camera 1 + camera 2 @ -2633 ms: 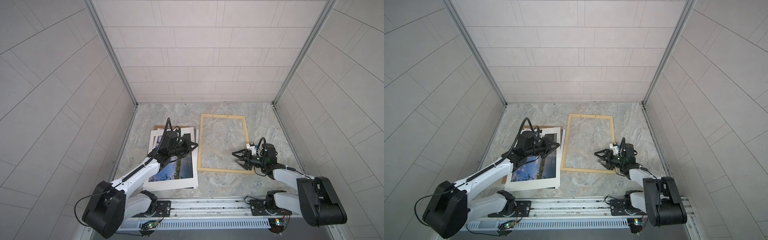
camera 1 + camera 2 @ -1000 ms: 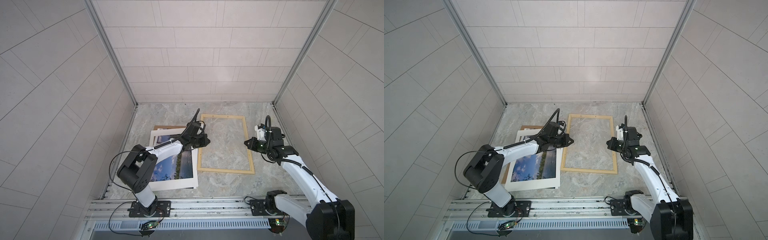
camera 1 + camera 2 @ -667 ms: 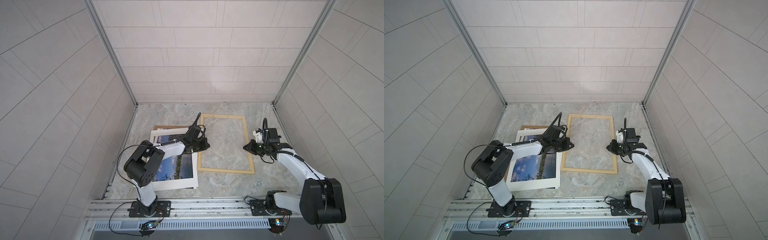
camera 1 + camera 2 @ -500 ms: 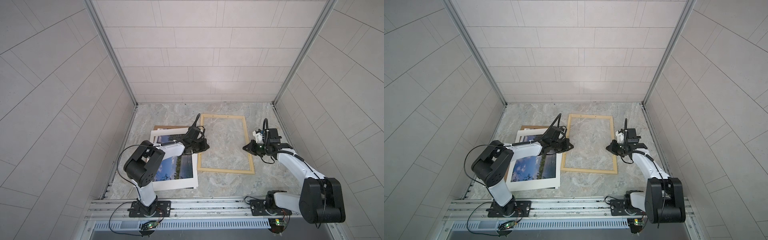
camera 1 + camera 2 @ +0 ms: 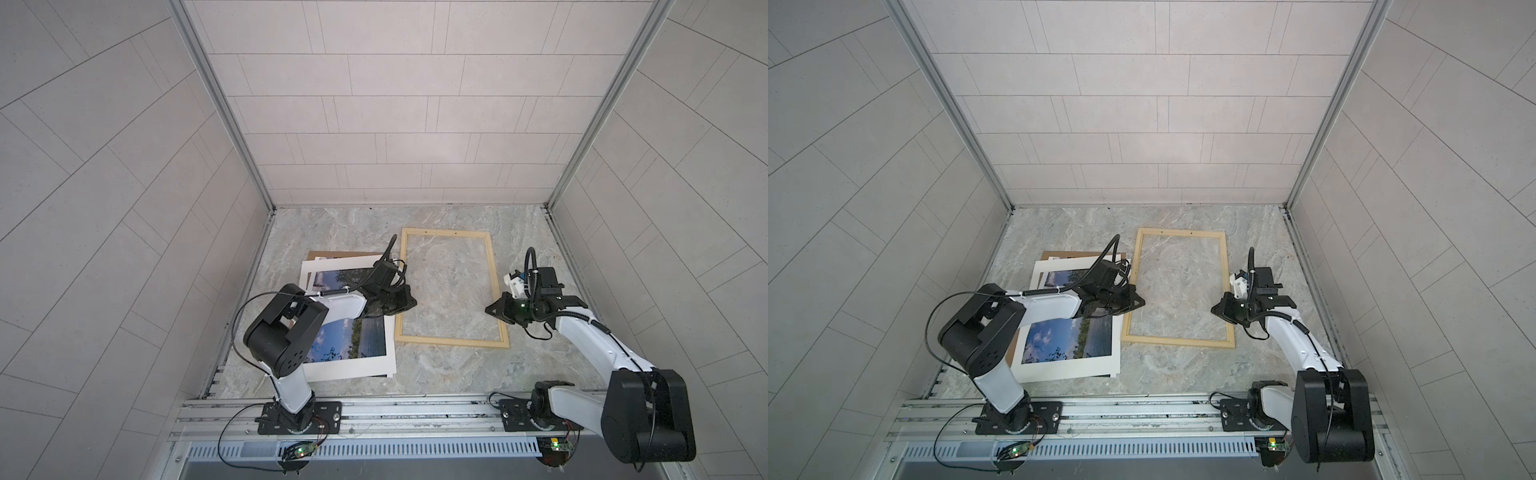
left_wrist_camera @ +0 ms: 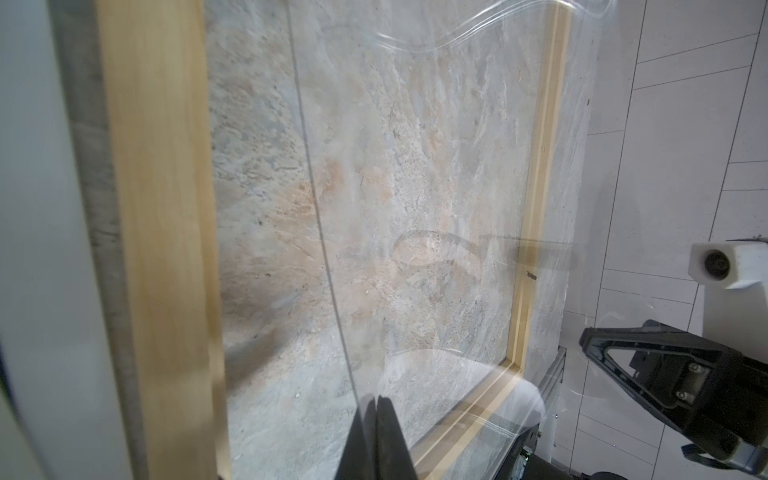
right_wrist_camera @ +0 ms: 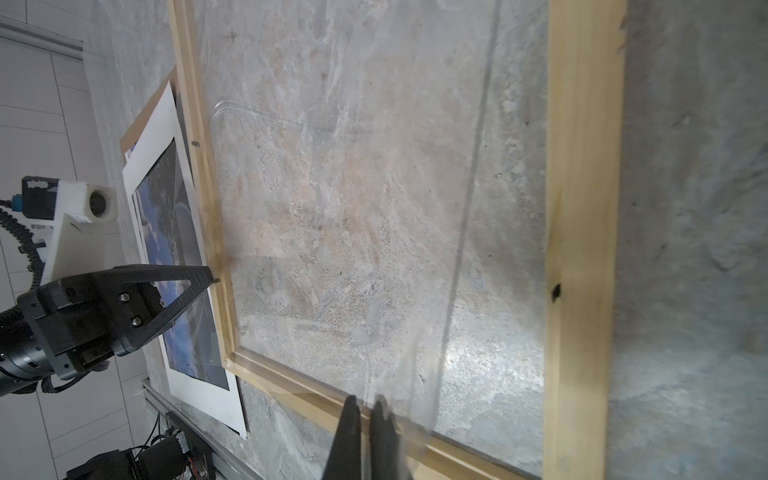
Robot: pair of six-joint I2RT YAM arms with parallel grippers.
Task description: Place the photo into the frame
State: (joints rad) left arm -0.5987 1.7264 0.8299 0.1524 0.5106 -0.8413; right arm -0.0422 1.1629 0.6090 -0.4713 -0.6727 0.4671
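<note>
1. Grip state: left end effector (image 5: 409, 301) and right end effector (image 5: 489, 309) were each pinched shut on opposite edges of a thin clear flexible sheet (image 7: 332, 208), which spanned over the pale wooden rectangular frame (image 5: 453, 338).
2. That frame lay flat at centre of both top views on the grey marble worktop (image 5: 457, 374), and only worktop showed through it.
3. The sky-and-water photo print (image 5: 353, 336) sat face up at lower left, just beside the frame's left bar, on the brown backing board (image 5: 332, 253). It was not yet loaded.
4. Judgement: the step was handling the sheet; whether it was going in or out, couldn't tell.
5. Keep both arms level and matched, with light tension and no twist.
6. Square the edges to the inner rebate before release. Risk: the film buckles or slips from the tips.
</note>
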